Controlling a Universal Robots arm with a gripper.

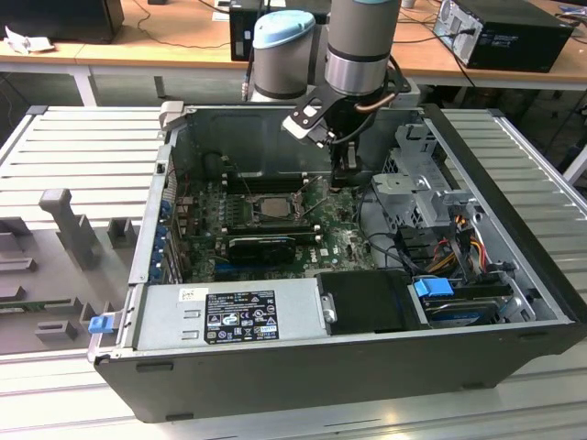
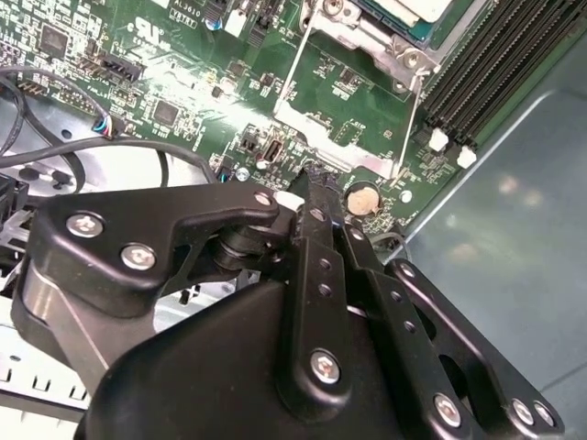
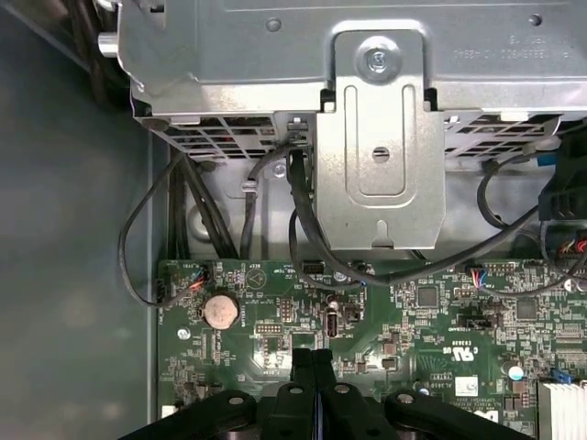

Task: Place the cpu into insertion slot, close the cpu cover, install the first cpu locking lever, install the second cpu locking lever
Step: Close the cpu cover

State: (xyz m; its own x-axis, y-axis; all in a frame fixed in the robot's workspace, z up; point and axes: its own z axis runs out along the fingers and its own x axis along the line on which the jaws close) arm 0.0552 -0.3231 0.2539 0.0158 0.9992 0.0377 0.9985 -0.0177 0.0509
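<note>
Green circuit board lies in the open case; on it we see the insertion slot, the cpu pale inside it in the second wrist view. To the exterior view's right our gripper hangs over the board, fingers pressed together, empty.

Inside the computer case, which is set on the counter, the insertion slot is seated on the circuit board, with the gripper just to the exterior view's right of it, the drive cage farther right, and the power supply along the near wall.
</note>
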